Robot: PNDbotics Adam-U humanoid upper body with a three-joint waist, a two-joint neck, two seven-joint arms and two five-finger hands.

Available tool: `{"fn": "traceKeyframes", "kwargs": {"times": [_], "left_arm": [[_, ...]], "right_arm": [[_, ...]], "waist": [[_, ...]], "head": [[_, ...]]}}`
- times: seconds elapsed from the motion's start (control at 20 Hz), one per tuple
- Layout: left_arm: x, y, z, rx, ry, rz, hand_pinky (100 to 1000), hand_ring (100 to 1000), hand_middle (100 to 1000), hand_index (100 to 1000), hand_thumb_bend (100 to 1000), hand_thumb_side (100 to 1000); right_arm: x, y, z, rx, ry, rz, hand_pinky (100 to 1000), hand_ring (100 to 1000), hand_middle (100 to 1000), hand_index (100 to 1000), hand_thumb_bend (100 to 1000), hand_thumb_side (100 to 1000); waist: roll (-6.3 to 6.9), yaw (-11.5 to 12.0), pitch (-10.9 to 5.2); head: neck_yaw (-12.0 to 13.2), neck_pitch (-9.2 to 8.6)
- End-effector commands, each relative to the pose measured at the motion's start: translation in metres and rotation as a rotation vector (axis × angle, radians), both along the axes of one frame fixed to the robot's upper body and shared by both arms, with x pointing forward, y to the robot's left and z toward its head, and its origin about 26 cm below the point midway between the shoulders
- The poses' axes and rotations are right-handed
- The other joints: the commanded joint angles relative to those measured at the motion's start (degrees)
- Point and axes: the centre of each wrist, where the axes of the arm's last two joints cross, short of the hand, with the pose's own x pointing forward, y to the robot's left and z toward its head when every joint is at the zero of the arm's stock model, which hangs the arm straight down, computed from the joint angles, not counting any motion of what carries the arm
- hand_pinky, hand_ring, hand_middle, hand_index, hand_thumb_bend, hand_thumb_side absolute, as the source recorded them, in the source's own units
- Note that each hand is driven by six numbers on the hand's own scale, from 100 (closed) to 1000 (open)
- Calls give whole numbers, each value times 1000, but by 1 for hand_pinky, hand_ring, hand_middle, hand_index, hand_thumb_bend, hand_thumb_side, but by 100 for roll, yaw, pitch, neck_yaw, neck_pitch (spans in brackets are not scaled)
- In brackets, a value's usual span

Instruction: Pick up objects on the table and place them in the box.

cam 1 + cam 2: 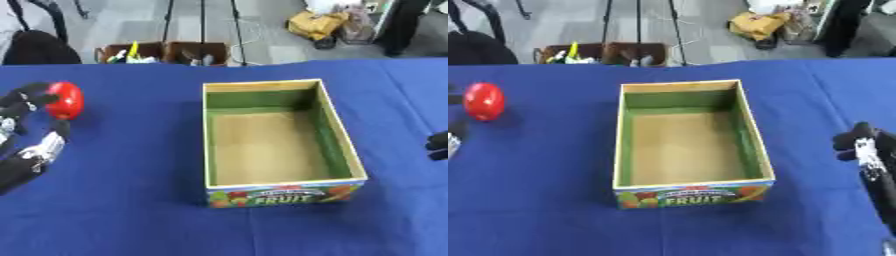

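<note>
Your left hand (26, 125) is open and not holding the red object (66, 100) at the far left of the table (131, 210). The fingers are apart and raised above the cloth, though you can't tell from here if the object is lifted off the cloth or resting on it.

The red object is smooth, glossy and ball-like, possibly a tomato or apple. It has no clear long axis.

The key relation is that the box (350, 150) lies to the right of the red object, well apart, with open blue cloth between. The left hand is clearly the nearer one, so the carry goes rightward over the box's left wall.

The box is open-topped with green inner walls and a tan floor, shows nothing inside, and has "FRUIT" printed on the near face. Its long axis runs near-to-far.

Your right hand (864, 147) sits idle at the right edge, right of the box, holding nothing. You can't tell whether its fingers are curled or straight.
</note>
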Motion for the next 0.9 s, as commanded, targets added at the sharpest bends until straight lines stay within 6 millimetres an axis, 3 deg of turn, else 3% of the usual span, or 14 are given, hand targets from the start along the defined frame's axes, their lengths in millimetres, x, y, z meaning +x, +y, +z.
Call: {"fn": "traceKeyframes", "kwargs": {"times": [0.05,0.4,0.55,0.7,0.9], "left_arm": [[-5,5,11,25,-20,57,611,895,984,997,325,1000],[-1,8,18,31,12,111,558,814,895,984,501,1000],[4,12,19,23,27,117,533,789,848,946,510,1000],[9,17,21,6,39,126,513,789,843,946,381,1000],[18,26,24,-11,70,148,462,757,836,976,318,965]], "right_arm": [[-2,0,8,-18,-25,2,546,591,475,578,100,927],[-3,0,7,-25,-18,2,547,591,475,578,100,927],[-3,-1,7,-27,-16,0,546,591,475,578,100,927],[-3,-1,6,-30,-12,-3,546,590,474,577,100,927],[-4,-2,6,-35,-7,-3,546,589,472,577,100,933]], "waist": [[21,-10,-98],[66,-41,-103],[78,-56,-108],[99,-65,-122],[131,-68,-155]], "head": [[75,-49],[246,-46],[281,-39],[321,-23],[408,27]]}}
